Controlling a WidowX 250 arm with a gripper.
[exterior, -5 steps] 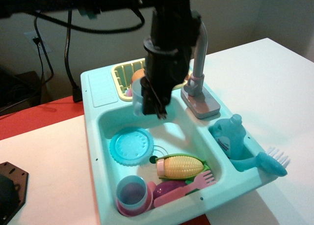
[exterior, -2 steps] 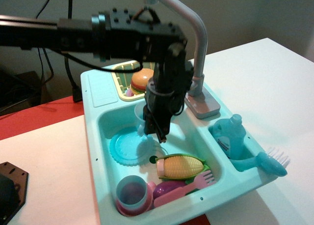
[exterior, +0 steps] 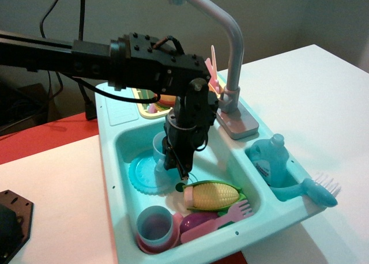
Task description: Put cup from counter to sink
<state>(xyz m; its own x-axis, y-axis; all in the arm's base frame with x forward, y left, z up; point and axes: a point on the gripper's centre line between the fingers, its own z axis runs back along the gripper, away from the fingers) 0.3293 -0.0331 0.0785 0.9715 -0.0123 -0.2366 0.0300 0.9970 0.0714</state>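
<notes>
Nearest the camera, at the front of the sink [exterior: 124, 138], an opaque blue cup [exterior: 154, 225] sits on a pink dish [exterior: 173, 240], with a pink fork [exterior: 222, 217] and a toy corn cob [exterior: 212, 195] just beside it. Behind these, a round teal plate [exterior: 144, 174] lies on the sink floor, and the gripper [exterior: 174, 163] now hangs right over its far edge, lower in the basin than a second ago, when it hovered up near the sink's back rim. The translucent cup [exterior: 160, 151] has come down with it and sits low inside the sink, pressed against the fingers; they look clamped on it, though the grip itself is partly hidden. So the carry appears nearly done: what seems left is letting go and lifting clear. Farther back stand the ribbed counter [exterior: 121, 105], the yellow dish rack [exterior: 144, 102] and the grey faucet [exterior: 230, 51].
</notes>
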